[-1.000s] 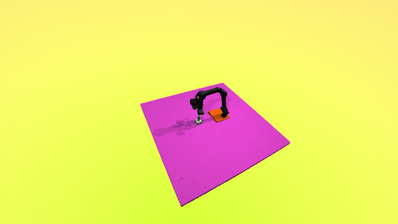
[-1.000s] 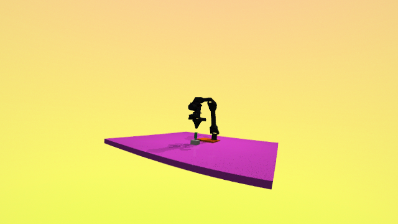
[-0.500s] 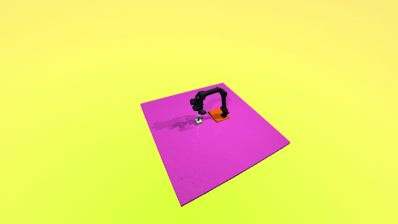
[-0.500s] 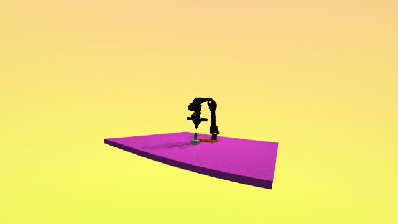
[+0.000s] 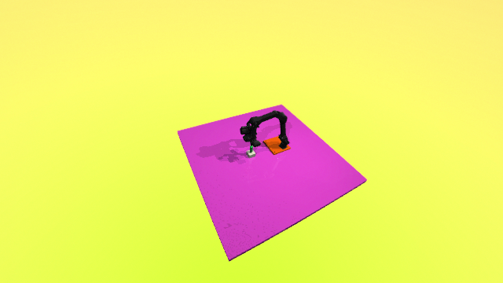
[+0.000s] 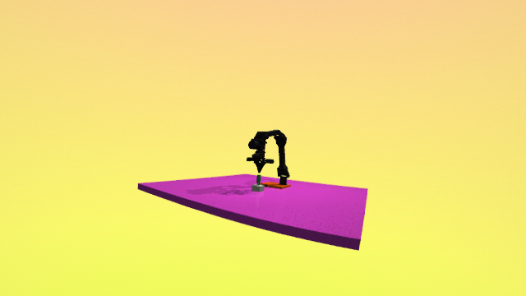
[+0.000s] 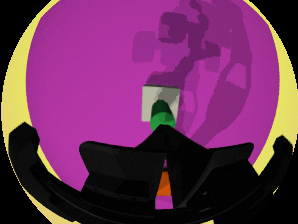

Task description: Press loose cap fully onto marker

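Marker (image 7: 161, 115), green and capped as far as we can judge, sits just above centre in the wrist view, standing upright in the pale holder block (image 7: 161, 100) and seen almost end-on. Nearest us in that view, the gripper (image 7: 166, 135) fills the lower part of the frame, its dark fingers clenched tip to tip with nothing between them, the joined tips right at the green top. We read that as deliberate: closed fingers make a blunt pusher for driving the cap down until it clicks. Whether they touch the cap we cannot tell.

Further out, in the exterior view, the gripper points straight down over the marker at the frame's centre, in line with its axis so a push would not tip it. Just right of the block lies the orange base plate (image 6: 276, 185), from which the arm (image 6: 280, 152) arches. Beyond spreads the magenta table (image 6: 320, 210).
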Action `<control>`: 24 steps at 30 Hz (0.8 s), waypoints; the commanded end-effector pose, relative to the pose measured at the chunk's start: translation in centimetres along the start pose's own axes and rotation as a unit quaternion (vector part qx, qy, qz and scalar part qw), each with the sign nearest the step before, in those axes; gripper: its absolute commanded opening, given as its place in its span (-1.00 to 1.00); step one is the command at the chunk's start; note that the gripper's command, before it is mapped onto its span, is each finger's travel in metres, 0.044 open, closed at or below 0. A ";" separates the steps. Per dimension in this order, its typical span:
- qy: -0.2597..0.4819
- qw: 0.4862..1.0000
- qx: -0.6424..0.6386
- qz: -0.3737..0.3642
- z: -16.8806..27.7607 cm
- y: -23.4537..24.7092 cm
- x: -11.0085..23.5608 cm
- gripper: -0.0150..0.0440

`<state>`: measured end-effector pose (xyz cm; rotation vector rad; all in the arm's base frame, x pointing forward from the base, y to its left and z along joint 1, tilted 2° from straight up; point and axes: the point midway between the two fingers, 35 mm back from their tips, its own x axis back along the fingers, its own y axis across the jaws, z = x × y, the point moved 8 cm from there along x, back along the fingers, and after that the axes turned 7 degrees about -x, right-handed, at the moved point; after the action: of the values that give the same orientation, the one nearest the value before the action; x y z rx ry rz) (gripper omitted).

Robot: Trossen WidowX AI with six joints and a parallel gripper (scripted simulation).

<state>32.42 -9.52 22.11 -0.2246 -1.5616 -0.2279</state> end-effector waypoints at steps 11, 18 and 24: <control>0.000 1.000 0.003 0.001 0.0 0.0 -2.1 -0.49; -0.002 1.000 0.000 0.000 -0.1 0.0 -1.7 -0.49; -0.011 1.000 0.000 0.000 -0.2 0.0 2.2 -0.49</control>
<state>32.45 -9.53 21.42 -0.2227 -1.5490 -0.2286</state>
